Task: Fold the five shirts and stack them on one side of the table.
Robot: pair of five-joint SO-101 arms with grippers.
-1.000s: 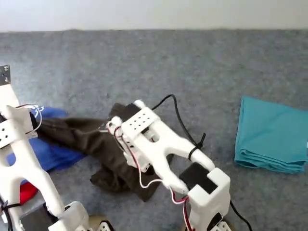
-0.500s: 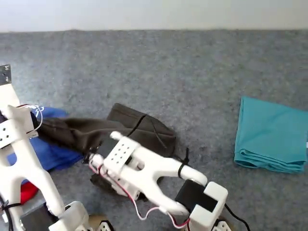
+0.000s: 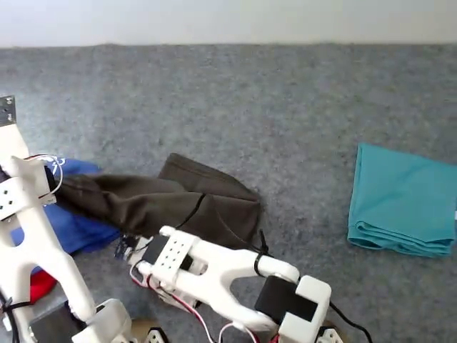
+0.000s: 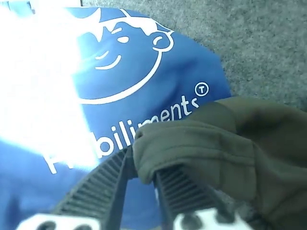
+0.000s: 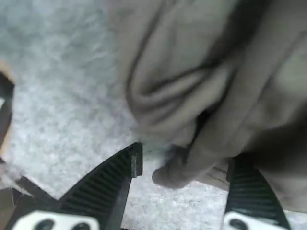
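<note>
- Left gripper (image 4: 141, 163): fingers (image 4: 105, 182) closed on a folded edge of the dark olive shirt (image 3: 186, 207), directly above the blue shirt (image 4: 158, 86).
- Right gripper (image 5: 187, 165): fingers (image 5: 110, 182) spread apart and low over the grey surface (image 3: 250, 107), with a hanging fold of the dark olive shirt between them, not pinched.
- Dark olive shirt: crumpled at centre left of the high view, stretching from the left arm at the frame's left edge to the right arm at lower centre.
- Blue shirt: at the left edge of the high view, partly under the dark olive shirt.
- Red shirt (image 3: 39, 282): lower left corner, beside the blue one.
- Teal shirt (image 3: 403, 207): folded flat at the right edge, well apart from the others.
</note>
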